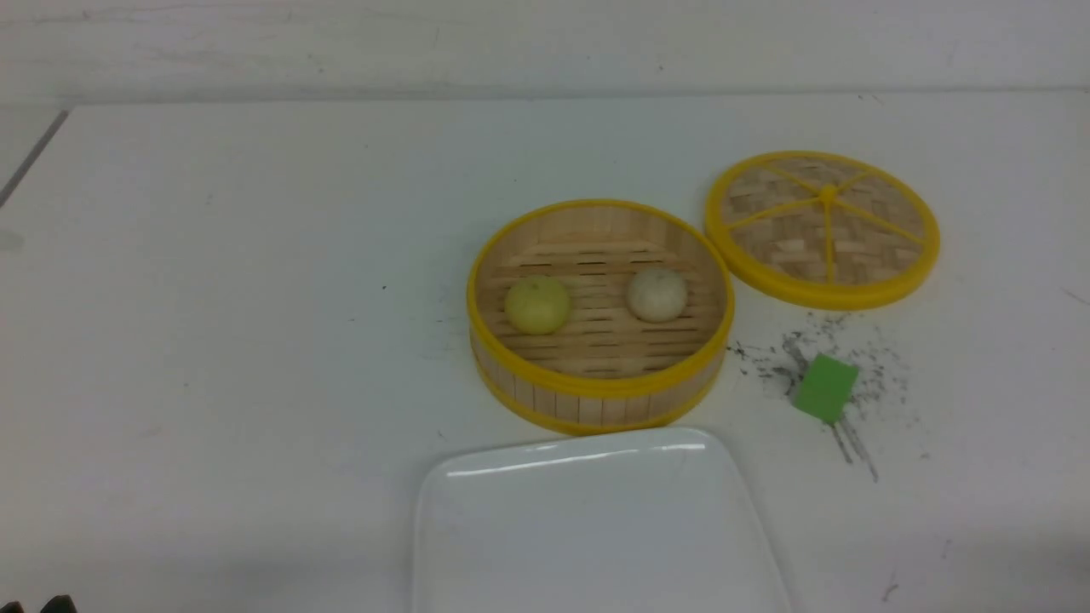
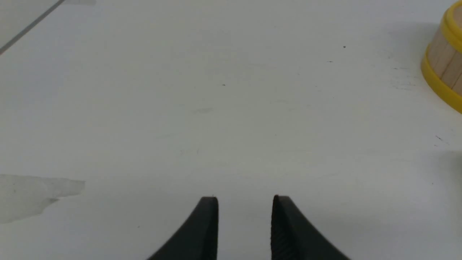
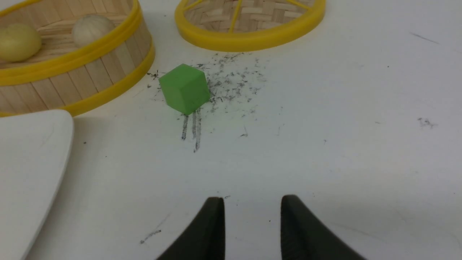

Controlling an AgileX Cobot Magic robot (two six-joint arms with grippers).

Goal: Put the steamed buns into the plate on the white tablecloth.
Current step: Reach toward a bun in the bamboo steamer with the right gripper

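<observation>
Two steamed buns sit inside the bamboo steamer basket (image 1: 600,400): a pale yellow bun (image 1: 537,304) on the left and an off-white bun (image 1: 656,295) on the right. The right wrist view shows both, the yellow bun (image 3: 18,42) and the off-white bun (image 3: 92,29). The white plate (image 1: 596,528) lies on the white tablecloth (image 1: 213,298) just in front of the basket, with nothing on it. My left gripper (image 2: 245,198) hovers open over bare cloth, left of the basket (image 2: 442,68). My right gripper (image 3: 252,198) is open with nothing between its fingers, on the near side of the green cube.
The basket's woven lid (image 1: 823,227) lies flat to the right of the basket. A green cube (image 1: 824,387) rests among dark speckles in front of the lid, also seen in the right wrist view as the cube (image 3: 184,88). The plate's edge (image 3: 32,162) shows there too.
</observation>
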